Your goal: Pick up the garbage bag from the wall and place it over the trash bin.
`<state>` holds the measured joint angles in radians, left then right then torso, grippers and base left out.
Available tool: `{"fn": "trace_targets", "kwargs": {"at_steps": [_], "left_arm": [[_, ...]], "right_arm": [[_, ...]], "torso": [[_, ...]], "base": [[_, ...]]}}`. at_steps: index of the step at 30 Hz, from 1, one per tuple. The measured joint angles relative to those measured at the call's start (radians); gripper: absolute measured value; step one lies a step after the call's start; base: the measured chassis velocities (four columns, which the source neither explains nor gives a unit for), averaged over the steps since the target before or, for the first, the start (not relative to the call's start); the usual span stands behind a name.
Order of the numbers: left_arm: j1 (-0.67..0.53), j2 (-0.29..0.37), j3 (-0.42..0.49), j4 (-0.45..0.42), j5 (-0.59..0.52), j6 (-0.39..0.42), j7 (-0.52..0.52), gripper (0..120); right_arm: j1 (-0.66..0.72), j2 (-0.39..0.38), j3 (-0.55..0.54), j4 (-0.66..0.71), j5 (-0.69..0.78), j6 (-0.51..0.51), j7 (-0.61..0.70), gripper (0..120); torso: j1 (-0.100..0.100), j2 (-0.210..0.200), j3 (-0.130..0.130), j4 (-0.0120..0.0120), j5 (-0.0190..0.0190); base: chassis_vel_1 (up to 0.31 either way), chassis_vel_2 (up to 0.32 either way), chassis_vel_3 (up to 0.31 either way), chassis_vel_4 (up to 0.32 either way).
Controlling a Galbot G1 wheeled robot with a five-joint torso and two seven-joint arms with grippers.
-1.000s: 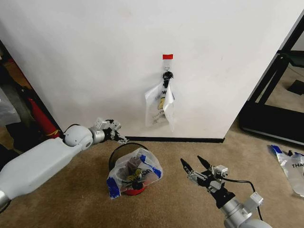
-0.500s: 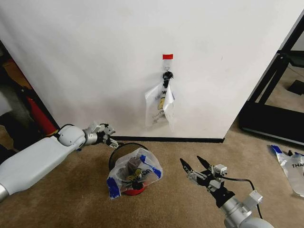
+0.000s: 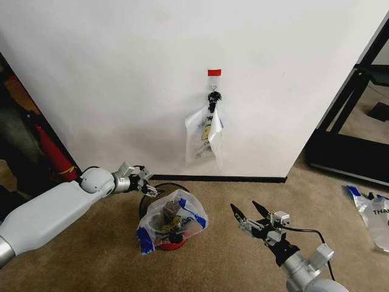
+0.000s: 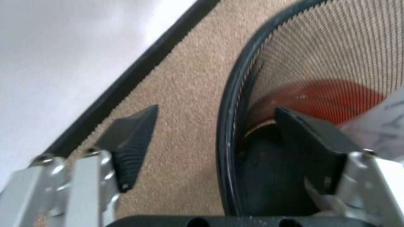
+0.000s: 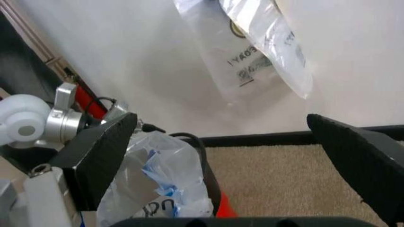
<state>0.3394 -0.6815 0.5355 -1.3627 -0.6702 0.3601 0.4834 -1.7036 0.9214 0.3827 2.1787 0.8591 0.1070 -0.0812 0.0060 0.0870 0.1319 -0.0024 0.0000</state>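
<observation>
- The garbage bag (image 3: 175,226) is sitting in the lower middle of the head view, bunched over the front part of the trash bin (image 3: 159,188); the rear arc of the bin's black rim is showing bare behind it, toward the wall (image 3: 121,73).
- The left tool (image 3: 144,181) is hovering at that bare back rim, on the bag's upper-left side in the frame, with its two pads spread apart and gripping nothing.
- In the left wrist view the rim (image 4: 230,123) is running between the spread pads, one pad over the carpet (image 4: 183,113) and the other over the dark inside, so the tool is straddling the rim rather than the plastic; a pale edge of the bag (image 4: 382,116) is lying just beyond the inner pad.
- Judging from this, the bag is only partly over the bin, and the loose edge to be drawn back lies to the lower right of the left tool, toward the robot.
- The right tool (image 3: 249,216) is waiting in the lower right of the head view, also released and empty, well apart from the bin; the left arm is plainly the nearer one.
- The spare bags (image 3: 205,135) are hanging flat from the black hook (image 3: 213,97) under the red tape strip (image 3: 214,72).
</observation>
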Motion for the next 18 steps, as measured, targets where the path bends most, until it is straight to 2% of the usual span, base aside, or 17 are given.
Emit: {"fn": "trace_targets", "kwargs": {"at_steps": [4,5,10,11,16,18], "left_arm": [[0.001,0.003,0.008,0.005,0.005,-0.004,0.010,53],[0.001,0.003,0.008,0.005,0.005,-0.004,0.010,53],[0.001,0.006,0.018,0.003,0.006,-0.008,0.007,34],[0.001,0.006,0.018,0.003,0.006,-0.008,0.007,34],[0.005,0.010,0.023,-0.007,0.006,-0.007,0.003,11],[0.008,0.011,0.023,-0.011,0.003,-0.006,0.002,8]], "right_arm": [[0.004,0.001,-0.001,-0.001,0.002,0.000,0.008,100],[0.004,0.001,-0.001,-0.001,0.002,0.000,0.008,100],[0.023,0.001,-0.010,-0.002,0.006,-0.002,0.023,100],[0.023,0.001,-0.010,-0.002,0.006,-0.002,0.023,100],[0.028,0.004,-0.017,-0.005,0.006,-0.003,0.027,100],[0.029,0.005,-0.018,-0.005,0.005,-0.003,0.029,100]], "torso": [[0.000,0.000,0.000,0.0002,0.0000],[0.000,0.000,0.000,0.0002,0.0000],[0.000,0.000,0.000,0.0001,-0.0001],[0.000,0.000,0.000,0.0001,-0.0001],[0.000,0.000,0.000,0.0002,0.0000],[0.000,0.000,0.000,0.0002,0.0002]], "base": [[0.000,0.000,0.000,0.000],[0.000,0.000,0.000,0.000],[0.000,0.000,0.000,0.000],[0.000,0.000,0.000,0.000],[0.000,0.000,0.000,0.000],[0.000,0.000,0.000,0.000]]}}
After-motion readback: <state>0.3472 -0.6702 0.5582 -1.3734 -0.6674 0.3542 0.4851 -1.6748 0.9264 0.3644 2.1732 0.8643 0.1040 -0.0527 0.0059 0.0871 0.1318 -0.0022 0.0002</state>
